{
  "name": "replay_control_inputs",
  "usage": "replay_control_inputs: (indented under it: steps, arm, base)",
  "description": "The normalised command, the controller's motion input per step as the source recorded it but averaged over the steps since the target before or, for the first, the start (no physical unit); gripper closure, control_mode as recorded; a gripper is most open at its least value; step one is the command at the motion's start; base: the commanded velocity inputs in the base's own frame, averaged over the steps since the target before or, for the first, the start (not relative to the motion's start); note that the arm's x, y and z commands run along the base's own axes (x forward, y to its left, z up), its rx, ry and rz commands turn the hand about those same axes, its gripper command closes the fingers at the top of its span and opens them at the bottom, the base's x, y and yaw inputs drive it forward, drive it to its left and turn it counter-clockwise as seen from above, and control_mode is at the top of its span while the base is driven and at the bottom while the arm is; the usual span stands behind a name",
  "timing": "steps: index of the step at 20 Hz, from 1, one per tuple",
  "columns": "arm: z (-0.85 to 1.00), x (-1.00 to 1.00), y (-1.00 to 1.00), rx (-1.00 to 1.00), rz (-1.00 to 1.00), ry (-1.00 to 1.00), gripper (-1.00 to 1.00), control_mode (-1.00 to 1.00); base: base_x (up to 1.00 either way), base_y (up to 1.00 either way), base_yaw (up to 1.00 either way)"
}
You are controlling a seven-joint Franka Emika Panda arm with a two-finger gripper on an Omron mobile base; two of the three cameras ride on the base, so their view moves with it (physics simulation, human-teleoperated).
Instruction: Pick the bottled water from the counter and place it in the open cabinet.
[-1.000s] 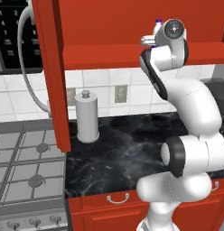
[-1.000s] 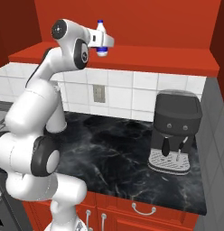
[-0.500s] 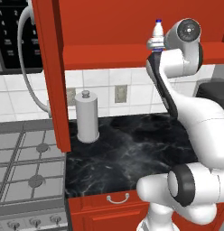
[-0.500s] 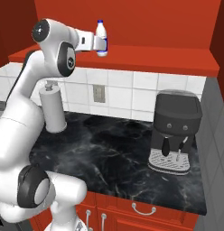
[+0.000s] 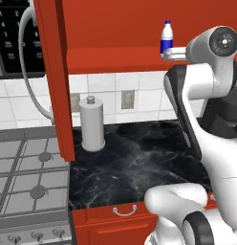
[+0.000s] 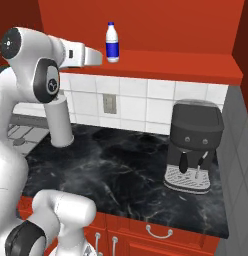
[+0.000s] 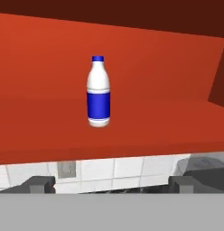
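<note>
The bottled water [image 5: 166, 37] [image 6: 112, 42] [image 7: 98, 92], white with a blue cap and blue label band, stands upright on the red shelf [image 5: 115, 60] [image 7: 168, 122] of the open cabinet. My gripper [image 5: 167, 54] [image 6: 99, 57] [image 7: 111, 185] is open and holds nothing. It sits just in front of the shelf edge, slightly below the bottle and apart from it. The black counter [image 5: 139, 158] [image 6: 121, 165] lies below.
A grey cylinder with a knob [image 5: 92, 124] [image 6: 60, 122] stands at the counter's back left. To its left, the cabinet's tall red door panel [image 5: 56, 72] hangs down. A dark coffee machine [image 6: 193, 147] sits at the right, and a stove [image 5: 29, 177] at the left.
The hand has drawn back and a little down from the bottle. The bottle stays upright on the shelf, free of the fingers.
</note>
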Motion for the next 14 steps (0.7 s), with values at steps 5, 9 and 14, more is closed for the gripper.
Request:
replay_control_inputs:
  steps: [5,9,14]
  arm:
    - [0.02,-1.00,0.22,0.00,0.01,0.00,-1.00,-1.00]
    - [0.00,-1.00,0.19,0.00,0.00,0.00,-1.00,-1.00]
    - [0.00,-1.00,0.16,0.03,0.00,0.00,-1.00,-1.00]
  base:
    - [0.00,0.00,0.00]
    - [0.00,0.00,0.00]
    - [0.00,0.00,0.00]
